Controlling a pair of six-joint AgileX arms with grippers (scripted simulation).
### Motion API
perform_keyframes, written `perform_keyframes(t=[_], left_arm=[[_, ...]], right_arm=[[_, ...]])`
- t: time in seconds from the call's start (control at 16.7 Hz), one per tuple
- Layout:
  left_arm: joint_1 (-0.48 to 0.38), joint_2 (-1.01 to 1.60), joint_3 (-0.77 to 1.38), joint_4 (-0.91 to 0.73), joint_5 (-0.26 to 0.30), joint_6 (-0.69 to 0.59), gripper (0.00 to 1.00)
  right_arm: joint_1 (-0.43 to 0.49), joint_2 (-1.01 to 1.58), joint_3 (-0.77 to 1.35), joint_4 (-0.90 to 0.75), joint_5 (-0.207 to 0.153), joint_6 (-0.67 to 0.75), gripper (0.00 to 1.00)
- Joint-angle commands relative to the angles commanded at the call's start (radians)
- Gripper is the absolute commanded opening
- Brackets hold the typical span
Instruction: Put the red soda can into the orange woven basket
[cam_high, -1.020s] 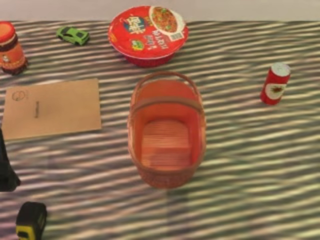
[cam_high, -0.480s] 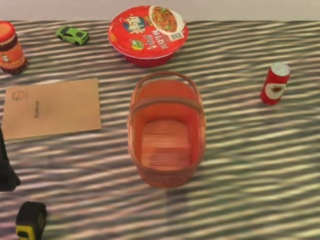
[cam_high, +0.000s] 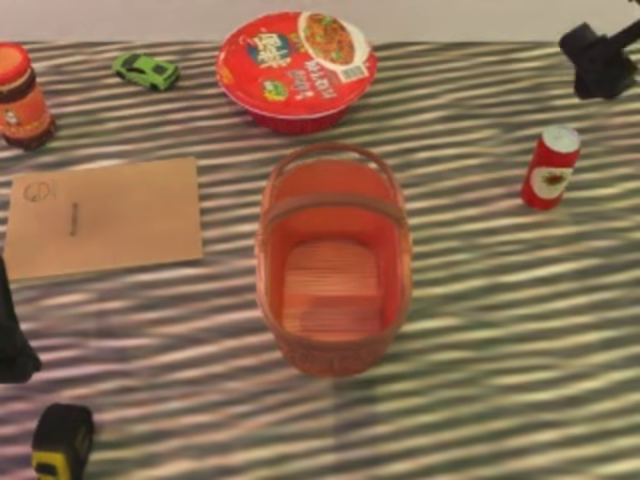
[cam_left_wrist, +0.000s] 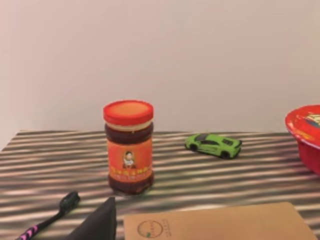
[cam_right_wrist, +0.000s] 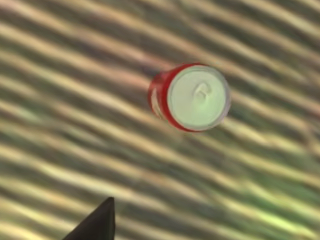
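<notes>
My right gripper (cam_high: 600, 60), its opening something I cannot tell, should center over the red soda can (cam_high: 549, 168), upright and well right of the orange woven basket (cam_high: 333, 262), before descending.

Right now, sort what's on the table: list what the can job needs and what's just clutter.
Needed: red soda can, standing at the table's right; orange woven basket, centre; right claw, beyond the can.

Clutter: noodle bowl, jar, green toy car, brown card, tape measure.
</notes>
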Motion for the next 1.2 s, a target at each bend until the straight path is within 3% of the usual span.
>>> perform_keyframes(t=[0.3, 0.54, 1.02, 1.2], left_arm=[[0.000, 0.000, 0.000, 0.000, 0.000, 0.000, 1.00], [0.000, 0.000, 0.000, 0.000, 0.000, 0.000, 1.00], [0.000, 0.000, 0.000, 0.000, 0.000, 0.000, 1.00], [0.000, 0.000, 0.000, 0.000, 0.000, 0.000, 1.00]], right_arm=[[0.016, 0.389, 0.392, -0.228, 0.013, -0.085, 1.00], [0.022, 0.569, 0.573, -0.330, 0.019, -0.122, 1.00], [0.018, 0.603, 0.602, -0.344, 0.020, -0.129, 1.00], [0.022, 0.587, 0.529, -0.280, 0.020, -0.131, 1.00]])
